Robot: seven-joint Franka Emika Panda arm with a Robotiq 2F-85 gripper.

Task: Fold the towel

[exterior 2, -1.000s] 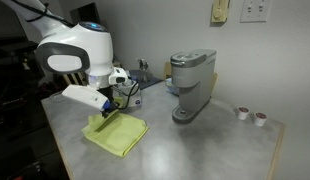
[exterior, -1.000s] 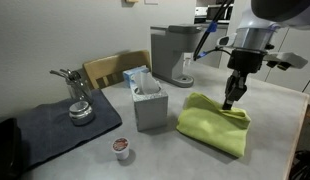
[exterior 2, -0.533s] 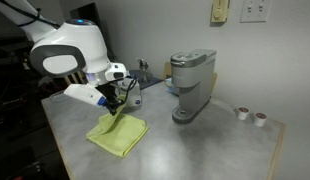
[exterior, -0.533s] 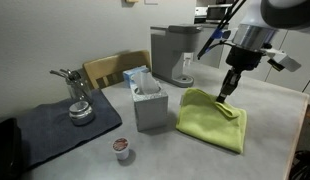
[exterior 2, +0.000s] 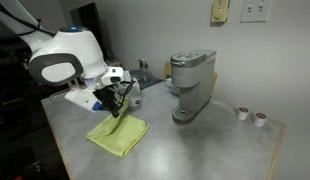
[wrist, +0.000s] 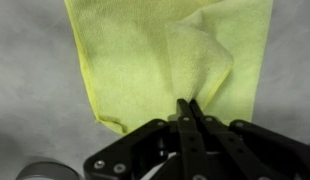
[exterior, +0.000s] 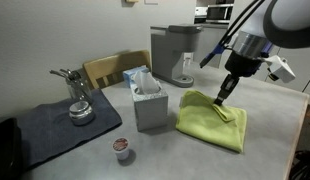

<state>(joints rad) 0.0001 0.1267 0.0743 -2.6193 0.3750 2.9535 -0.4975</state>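
Towel (exterior: 210, 125) lies on the table (exterior: 280, 120) beside the tissue box (exterior: 148, 103), one flap pinched up in the narrowed gripper (wrist: 186, 105); the fold seems begun, and next that flap needs carrying across to the opposite edge.

White rounded arm (exterior 2: 67, 48) — grey joint caps (exterior 2: 55, 70); black pincer (wrist: 187, 102), small screws (wrist: 98, 165).

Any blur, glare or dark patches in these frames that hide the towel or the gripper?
Wrist view: the towel is sharp and evenly lit; the gripper is dark and slightly soft. In an exterior view the towel shows clearly, without glare; in an exterior view the towel is small and the room behind the arm very dark.
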